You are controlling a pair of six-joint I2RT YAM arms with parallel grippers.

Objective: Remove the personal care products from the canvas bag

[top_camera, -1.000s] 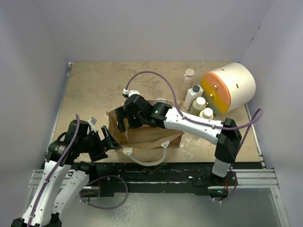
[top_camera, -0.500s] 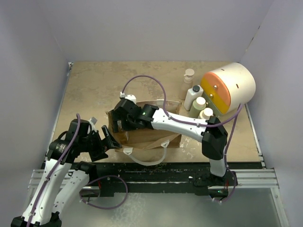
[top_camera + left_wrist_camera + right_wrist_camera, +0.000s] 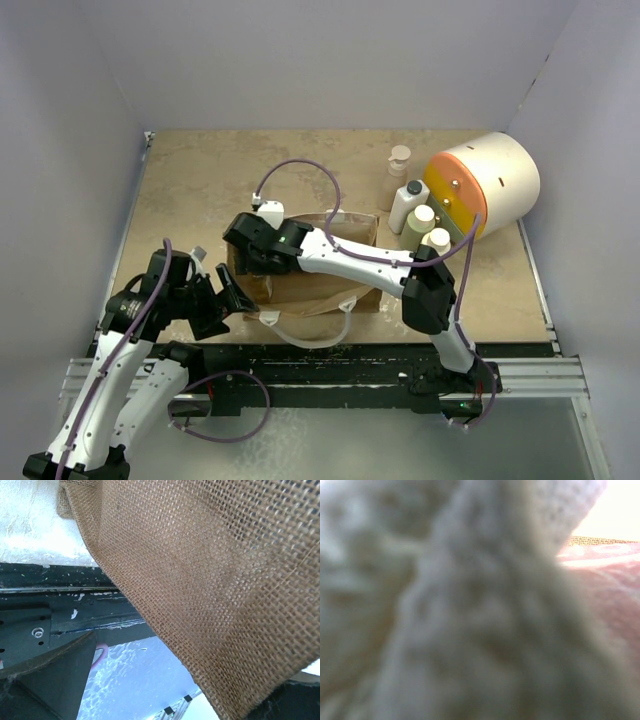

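Note:
The canvas bag (image 3: 320, 285) stands upright in the middle of the table, its rope handle (image 3: 300, 335) towards the near edge. My right gripper (image 3: 254, 260) reaches into the bag's left end and its fingers are hidden. The right wrist view is a grey blur with a strip of weave (image 3: 600, 541). My left gripper (image 3: 232, 298) is at the bag's near left corner. Its jaws stand wide apart and the bag's cloth (image 3: 210, 580) hangs between them. The beige pump bottle (image 3: 400, 162), white black-capped bottle (image 3: 408, 204), olive-green bottle (image 3: 420, 223) and cream bottle (image 3: 436, 240) stand at the back right. The amber bottle is hidden.
A large white, orange and yellow cylinder (image 3: 485, 185) lies at the back right, right beside the bottles. Grey walls close in the table on three sides. A black rail (image 3: 330, 358) runs along the near edge.
My right arm has swung left and pushed its gripper further into the bag's left end. The bag has flattened a little. The left arm has barely moved.

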